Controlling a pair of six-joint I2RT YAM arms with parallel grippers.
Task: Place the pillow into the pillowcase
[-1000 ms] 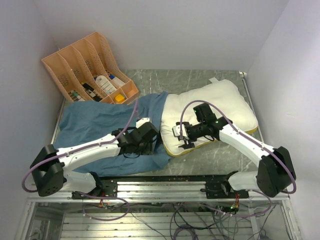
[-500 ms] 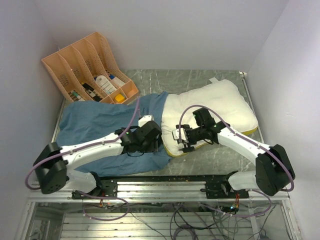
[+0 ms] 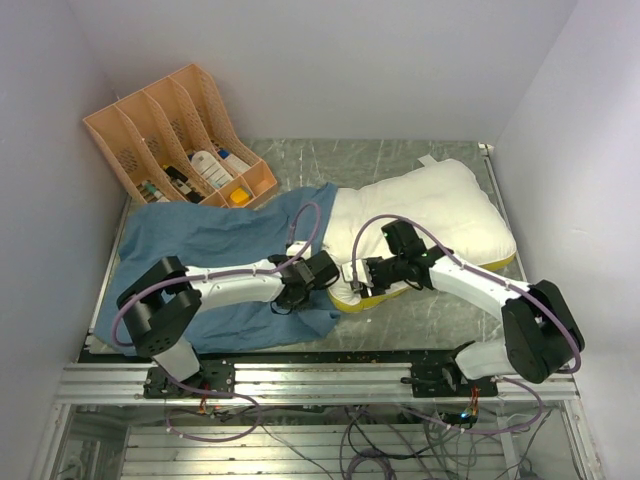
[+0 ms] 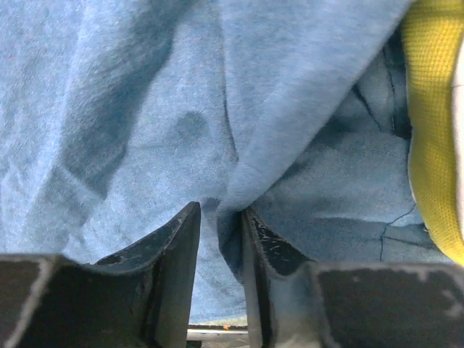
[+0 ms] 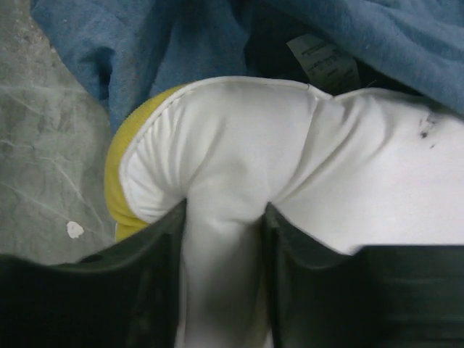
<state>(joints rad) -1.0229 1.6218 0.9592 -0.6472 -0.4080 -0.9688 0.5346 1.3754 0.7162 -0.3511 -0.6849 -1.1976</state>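
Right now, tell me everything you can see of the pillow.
The pillow is plump, cream-white soft cloth with a yellow underside and a piped edge. It lies flat on the right half of the table. Its left end touches the blue pillowcase, whose opening gapes beside the near left corner. The right gripper pinches that corner, bunching it.

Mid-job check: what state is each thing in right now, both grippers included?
pillow: lying flat, mostly outside the pillowcase, near-left corner squeezed.
pillowcase: wrinkled, spread out flat, its right edge meeting the pillow's left side.
left gripper: partly open around a fold of the pillowcase.
right gripper: shut on the pillow's corner.
organizer: standing at the back left, small items in its compartments.
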